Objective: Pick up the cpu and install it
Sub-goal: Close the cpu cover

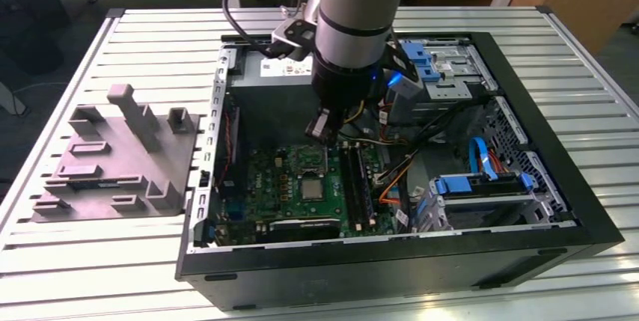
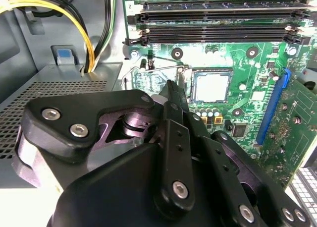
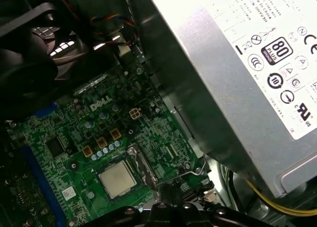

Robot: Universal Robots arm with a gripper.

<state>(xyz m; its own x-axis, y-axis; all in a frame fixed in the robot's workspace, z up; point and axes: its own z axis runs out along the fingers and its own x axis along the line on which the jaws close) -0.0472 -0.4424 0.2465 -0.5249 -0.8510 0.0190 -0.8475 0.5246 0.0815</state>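
In the exterior view, going left to right, the grey tray [image 1: 115, 160] lies on the slatted table [image 1: 90, 254] just outside the open computer case [image 1: 559, 209], well apart from the green board [image 1: 299, 186] on the case floor. The chip [image 1: 311, 188] already sits in its socket near the middle of that board, its silvery top showing in both wrist views [image 2: 212, 85] [image 3: 118, 179].

The main risk I judge is a chip not quite flat in the socket: the metal frame [image 3: 143, 166] beside it looks raised, and pressing or clamping on a tilted chip could bend the contacts beneath. The yellow wires [image 2: 64, 11] near the arm could also snag.

The arm [image 1: 349, 14] reaches straight down into the case, the gripper [image 1: 322, 128] hanging just above the board. Its fingers [image 2: 174, 95] look drawn together and empty.
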